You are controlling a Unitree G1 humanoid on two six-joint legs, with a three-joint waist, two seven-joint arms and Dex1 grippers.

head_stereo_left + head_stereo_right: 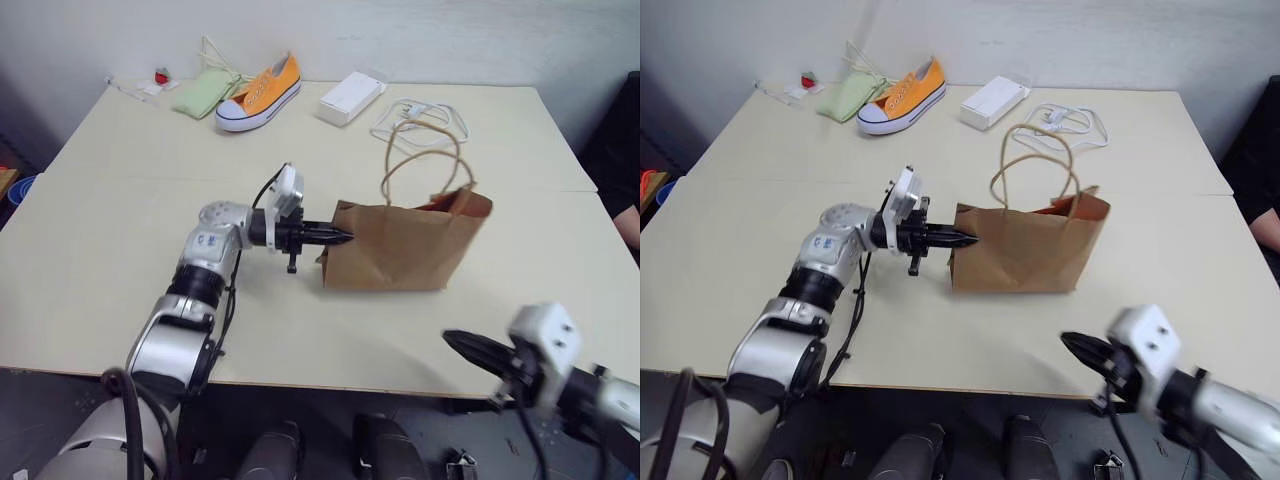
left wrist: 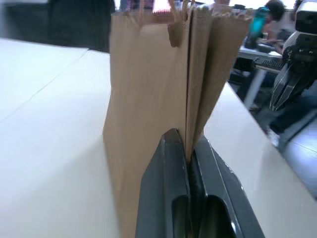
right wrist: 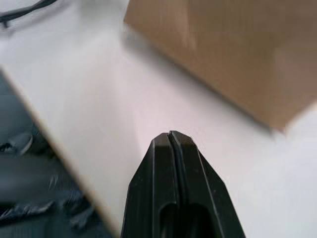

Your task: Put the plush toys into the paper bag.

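So my right gripper (image 1: pixel 452 341) is nearest, hanging over the front right part of the table (image 1: pixel 120 250), black tapered fingers pressed flat together with nothing in them. Next up, my left gripper (image 1: pixel 343 237) is pointing sideways, level, at the near end of the paper bag (image 1: pixel 400 250), and its two glossy black fingers are pinched shut on the bag's folded side crease. The bag is brown kraft paper, matte and a bit creased, standing upright mid-table with two twisted loop handles sticking up. There's a bit of red peeking over the rim inside, can't tell what it is. Table is smooth and cream coloured. Further back sit a coiled white cable (image 1: pixel 420 118), a white box (image 1: pixel 351 97), an orange-and-white canvas sneaker (image 1: pixel 260 93) and a soft pale green pouch (image 1: pixel 203 92).
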